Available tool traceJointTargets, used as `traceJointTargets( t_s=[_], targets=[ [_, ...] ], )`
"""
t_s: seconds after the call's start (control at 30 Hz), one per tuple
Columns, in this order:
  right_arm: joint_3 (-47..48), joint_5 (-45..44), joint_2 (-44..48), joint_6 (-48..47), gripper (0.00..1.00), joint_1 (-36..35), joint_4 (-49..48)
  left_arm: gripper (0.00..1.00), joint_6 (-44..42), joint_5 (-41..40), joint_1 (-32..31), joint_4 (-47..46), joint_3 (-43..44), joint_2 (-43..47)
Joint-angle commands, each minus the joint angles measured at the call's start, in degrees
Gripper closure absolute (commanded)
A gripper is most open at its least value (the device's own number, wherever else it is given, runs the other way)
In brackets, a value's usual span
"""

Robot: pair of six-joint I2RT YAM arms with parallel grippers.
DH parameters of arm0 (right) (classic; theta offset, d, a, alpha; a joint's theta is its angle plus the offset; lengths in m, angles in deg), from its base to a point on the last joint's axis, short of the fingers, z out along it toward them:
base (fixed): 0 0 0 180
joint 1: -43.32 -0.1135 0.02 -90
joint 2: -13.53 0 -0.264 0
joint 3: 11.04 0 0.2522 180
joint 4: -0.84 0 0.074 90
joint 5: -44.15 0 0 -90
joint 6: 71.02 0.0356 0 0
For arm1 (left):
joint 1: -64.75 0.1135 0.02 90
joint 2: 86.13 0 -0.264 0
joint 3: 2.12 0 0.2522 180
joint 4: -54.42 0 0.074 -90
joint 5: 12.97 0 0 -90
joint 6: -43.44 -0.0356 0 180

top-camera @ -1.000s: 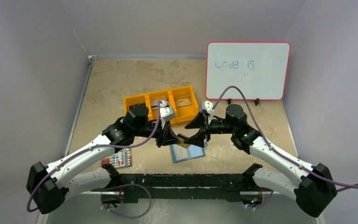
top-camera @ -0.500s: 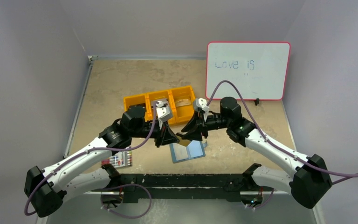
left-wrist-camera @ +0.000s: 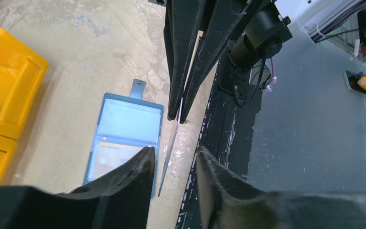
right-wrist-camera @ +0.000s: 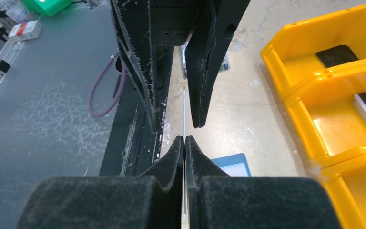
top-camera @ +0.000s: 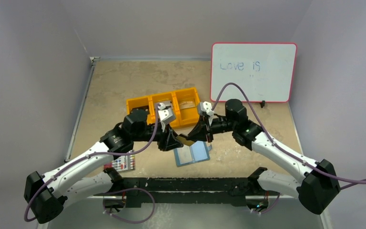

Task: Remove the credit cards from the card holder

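Right gripper (right-wrist-camera: 185,139) clamped on a thin tan-gold card (top-camera: 187,141); card held on edge in the air, so both wrist views see it only as a thin line.
Left gripper (left-wrist-camera: 174,151) spread apart, one finger on each side of that same card; can't tell from these angles whether either finger touches it.
The two grippers meet tip to tip over the middle of the tan stone-pattern table (top-camera: 124,86).
Teal-blue booklet-style card holder (left-wrist-camera: 124,136) lies open and flat on the table directly under the held card, pale blue inside facing up, snap tab sticking out from one edge; nothing grips it.
Orange three-compartment plastic bin (top-camera: 143,101) sits just behind the grippers, apart from the holder; a black card (right-wrist-camera: 336,55) lies flat in one compartment.
White board with red rim (top-camera: 252,71) stands at the back right, "Love is" written on it; pack of coloured markers (top-camera: 121,163) lies near the front left, beside the left arm.
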Motion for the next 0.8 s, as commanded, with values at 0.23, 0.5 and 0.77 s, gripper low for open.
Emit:
traceJointTargets(
  t_s=[0.23,0.5,0.77],
  targets=[
    [0.8,-30.2,2.9,-19.5,1.00,-0.1,-2.8,0.31,11.0,-51.9,0.2,1.1,-1.0,22.0],
    [10.3,-48.2,-11.0,-34.8,1.00,0.0,0.6,0.28,12.1,-62.7,0.2,15.2,0.2,26.6],
    [13.7,-47.8,-18.6,-41.3,1.00,0.2,-4.0,0.27,10.8,-64.6,0.3,18.8,0.1,24.2]
  ],
)
